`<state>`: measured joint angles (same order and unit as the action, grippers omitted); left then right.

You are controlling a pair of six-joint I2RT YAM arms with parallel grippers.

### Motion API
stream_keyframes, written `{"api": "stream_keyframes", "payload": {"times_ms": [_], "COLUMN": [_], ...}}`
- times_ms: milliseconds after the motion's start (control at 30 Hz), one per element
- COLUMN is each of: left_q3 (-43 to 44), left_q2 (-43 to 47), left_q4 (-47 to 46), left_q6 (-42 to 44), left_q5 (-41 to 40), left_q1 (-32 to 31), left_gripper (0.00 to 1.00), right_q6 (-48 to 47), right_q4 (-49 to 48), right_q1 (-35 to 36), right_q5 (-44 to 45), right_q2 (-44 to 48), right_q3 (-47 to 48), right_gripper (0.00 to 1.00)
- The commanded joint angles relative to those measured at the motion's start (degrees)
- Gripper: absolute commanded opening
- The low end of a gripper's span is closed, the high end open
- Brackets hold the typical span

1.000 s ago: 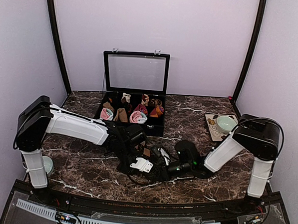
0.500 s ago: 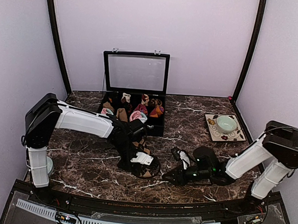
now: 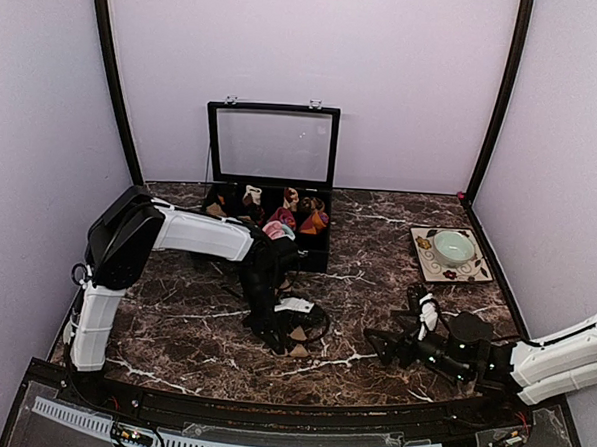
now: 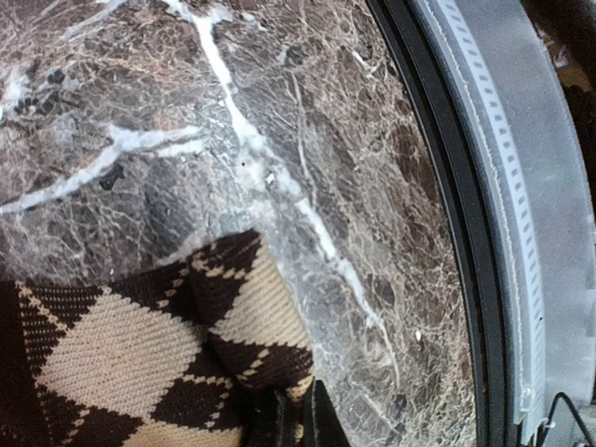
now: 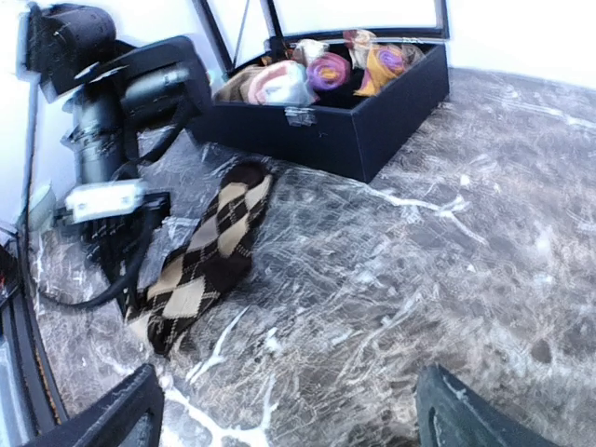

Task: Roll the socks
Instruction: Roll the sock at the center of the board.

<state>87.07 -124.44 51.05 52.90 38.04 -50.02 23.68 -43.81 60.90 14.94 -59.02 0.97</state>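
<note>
One diamond-pattern sock lies before the black box; left gripper clamps its end; right gripper jaws stand apart.

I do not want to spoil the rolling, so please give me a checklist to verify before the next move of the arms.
1. The left gripper is shut on the edge of the brown diamond sock: ok.
2. The right gripper is open and holds nothing: ok.
3. The right gripper stands apart from the sock: ok.
4. The sock is rolled: not ok, it lies flat and stretched out.
5. The sock lies clear of the black box: ok.
</note>
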Motion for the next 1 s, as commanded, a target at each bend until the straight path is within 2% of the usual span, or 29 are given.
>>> {"api": "stream_keyframes", "payload": {"times_ms": [0,167,300,600,767,967], "left_q3": [1.32,6.9,7.77,6.85,6.77,6.62], "left_q2": [-8.2,-13.0,-14.39,-14.7,-14.69,-14.63], "left_q4": [9.78,15.21,15.42,13.28,12.76,12.76], "left_q6": [-1.72,-2.55,-3.27,-4.76,-5.11,-4.81], "left_q5": [1.3,6.82,6.55,4.85,4.85,2.88], "left_q1": [1.04,3.05,3.48,3.7,3.88,3.88], "left_gripper": [0.0,0.0,0.0,0.0,0.0,0.0], "right_q6": [-13.92,-24.9,-32.13,-43.76,-45.09,-47.6], "right_q4": [0.14,-3.39,-4.33,-7.33,-6.15,-1.61], "right_q1": [4.96,8.82,10.34,9.01,5.95,3.99], "right_q5": [-1.49,-10.71,-15.5,-23.95,-29.5,-31.95], "right_q2": [-1.61,-10.72,-20.41,-39.79,-43.44,-45.27], "right_q3": [2.17,5.43,11.93,25.45,29.18,31.81], "right_gripper": [0.87,0.57,0.49,0.39,0.36,0.34]}}
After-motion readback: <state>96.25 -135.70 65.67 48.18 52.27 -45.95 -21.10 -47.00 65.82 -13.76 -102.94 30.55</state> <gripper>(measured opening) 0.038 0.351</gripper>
